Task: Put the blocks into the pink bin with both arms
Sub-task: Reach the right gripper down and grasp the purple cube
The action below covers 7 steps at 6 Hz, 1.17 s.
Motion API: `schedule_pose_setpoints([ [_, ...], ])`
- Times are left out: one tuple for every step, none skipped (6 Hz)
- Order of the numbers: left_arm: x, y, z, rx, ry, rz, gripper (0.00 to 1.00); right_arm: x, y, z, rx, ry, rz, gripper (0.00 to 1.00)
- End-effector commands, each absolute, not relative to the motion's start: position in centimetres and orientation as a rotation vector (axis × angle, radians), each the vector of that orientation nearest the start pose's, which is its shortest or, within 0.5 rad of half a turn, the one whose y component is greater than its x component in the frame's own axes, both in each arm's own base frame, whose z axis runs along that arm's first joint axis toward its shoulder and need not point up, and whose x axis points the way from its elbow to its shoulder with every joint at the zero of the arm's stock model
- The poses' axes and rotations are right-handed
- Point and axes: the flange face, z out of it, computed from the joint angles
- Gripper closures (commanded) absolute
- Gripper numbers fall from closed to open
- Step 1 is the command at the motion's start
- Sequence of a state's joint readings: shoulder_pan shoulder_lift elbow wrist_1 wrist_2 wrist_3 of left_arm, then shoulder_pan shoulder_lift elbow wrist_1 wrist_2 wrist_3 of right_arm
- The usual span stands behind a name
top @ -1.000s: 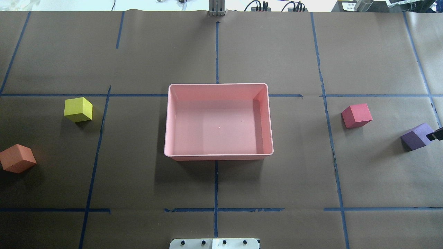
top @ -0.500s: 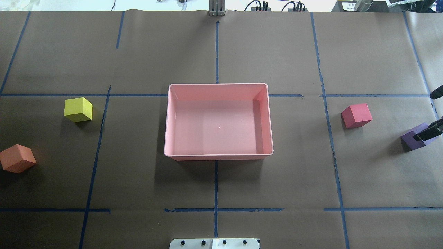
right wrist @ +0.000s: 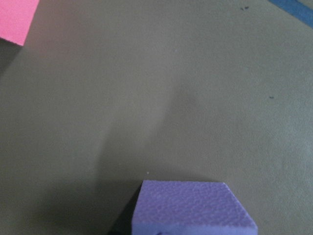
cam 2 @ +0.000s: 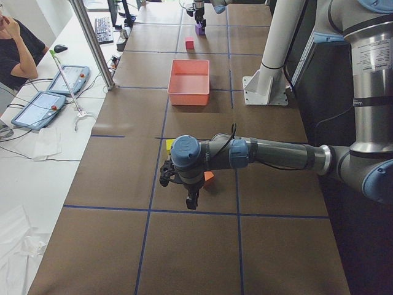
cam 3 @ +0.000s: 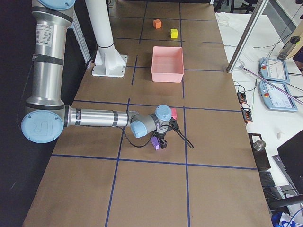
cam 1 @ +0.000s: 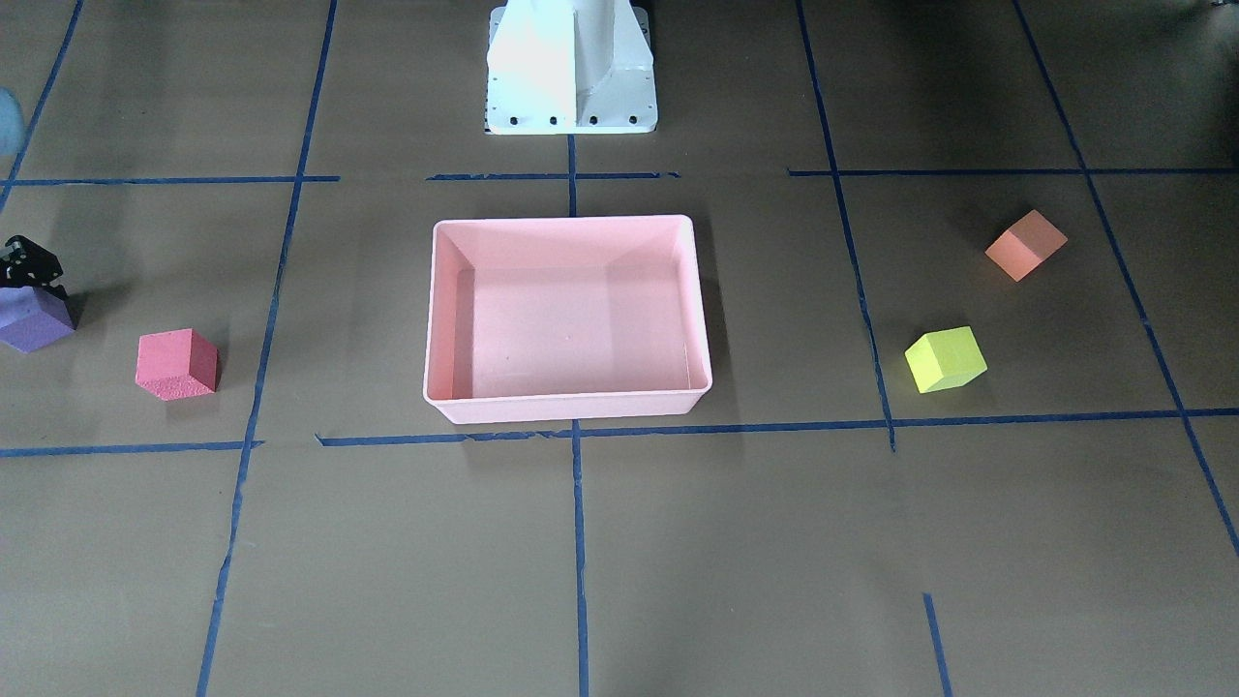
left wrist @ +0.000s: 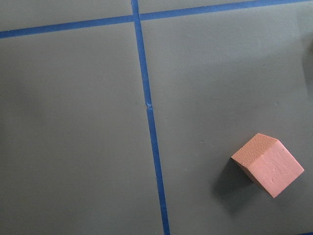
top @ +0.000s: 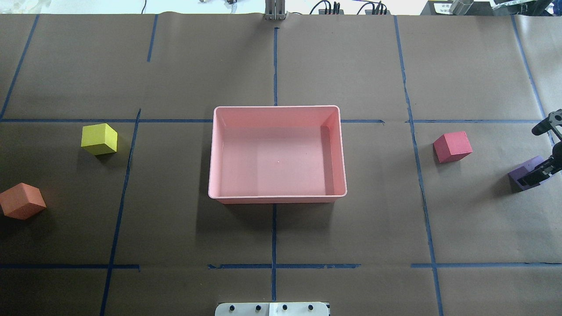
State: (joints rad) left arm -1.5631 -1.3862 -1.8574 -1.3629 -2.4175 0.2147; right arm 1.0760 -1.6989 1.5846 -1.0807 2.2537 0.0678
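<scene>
The pink bin (top: 212, 153) stands empty at the table's middle. The purple block (top: 522, 176) lies at the far right, with the red block (top: 452, 147) beside it. The yellow-green block (top: 99, 139) and the orange block (top: 21, 201) lie at the left. My right gripper (top: 530, 156) is open and just above the purple block, one finger over its top. Its wrist view shows the purple block (right wrist: 190, 208) close below. My left gripper (cam 2: 186, 192) shows only in the exterior left view, near the orange block (cam 2: 209, 176); I cannot tell its state. The left wrist view shows the orange block (left wrist: 268, 164).
The white pedestal base (cam 1: 571, 68) stands in front of the bin. Blue tape lines cross the brown table cover. A metal post (cam 2: 92, 43), tablets (cam 2: 43, 107) and a seated person (cam 2: 15, 49) are at the operators' side.
My right gripper has come further in from the right edge and now reaches over the purple block. The blocks and the bin have not moved.
</scene>
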Motion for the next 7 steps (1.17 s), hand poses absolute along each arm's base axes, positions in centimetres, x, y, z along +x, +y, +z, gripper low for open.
schedule_pose_setpoints([
  [-5.6, -40.4, 61.6, -0.01, 0.853, 0.165, 0.0, -15.3, -43.6, 63.8, 0.253, -0.782, -0.553, 0.96],
  [-5.5, -40.4, 61.5, -0.008, 0.858, 0.165, 0.0, -15.1, -42.6, 58.5, 0.295, -0.83, -0.515, 1.0],
  [-5.5, -40.4, 61.4, -0.006, 0.866, 0.165, 0.0, -16.4, -42.0, 53.8, 0.251, -0.958, -0.444, 1.0],
  [-5.5, -40.4, 61.4, -0.006, 0.866, 0.165, 0.0, -18.1, -41.3, 49.3, 0.237, -1.023, -0.407, 0.98],
  [-5.5, -40.4, 61.4, -0.006, 0.866, 0.165, 0.0, -22.6, -41.9, 44.0, 0.196, -1.094, -0.351, 1.0],
  [-5.5, -40.4, 61.5, -0.007, 0.866, 0.164, 0.0, -29.3, -42.0, 37.4, 0.116, -1.181, -0.308, 1.0],
  [-5.4, -40.4, 61.5, -0.008, 0.866, 0.166, 0.0, -35.0, -41.0, 32.0, 0.07, -1.244, -0.321, 1.0],
])
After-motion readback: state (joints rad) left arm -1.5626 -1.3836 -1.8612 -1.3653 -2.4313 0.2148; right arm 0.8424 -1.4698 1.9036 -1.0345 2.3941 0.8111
